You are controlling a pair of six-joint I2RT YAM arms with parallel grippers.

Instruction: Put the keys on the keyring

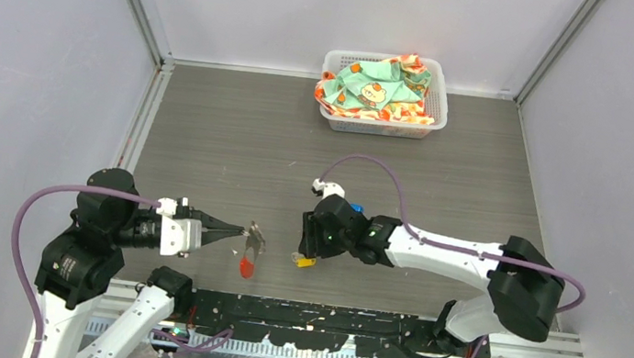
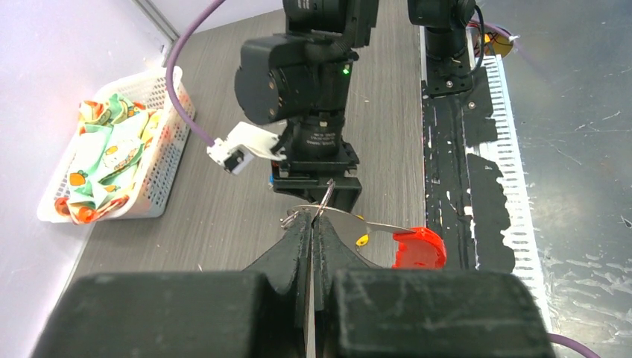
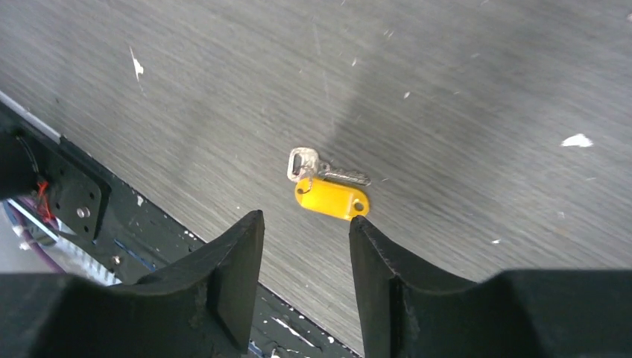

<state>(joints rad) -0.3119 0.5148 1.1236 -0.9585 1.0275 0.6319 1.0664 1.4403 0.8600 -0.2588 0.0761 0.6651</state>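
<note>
From above, the left claw (image 1: pixel 239 232) is clamped on the keyring (image 1: pixel 256 238), its red tag (image 1: pixel 246 267) hanging nearer the arm bases. The right claw (image 1: pixel 308 250) hovers at the yellow key (image 1: pixel 306 261) on the counter (image 1: pixel 236 131). The blue key (image 1: pixel 356 208) lies just beside that arm's wrist. A basket (image 1: pixel 431 125) of cloth (image 1: pixel 371 89) sits at the far edge. The left wrist view shows its fingers together on the ring, the tag to the right. The right wrist view shows that claw's fingers apart and empty, the yellow key flat just beyond their tips.
</note>
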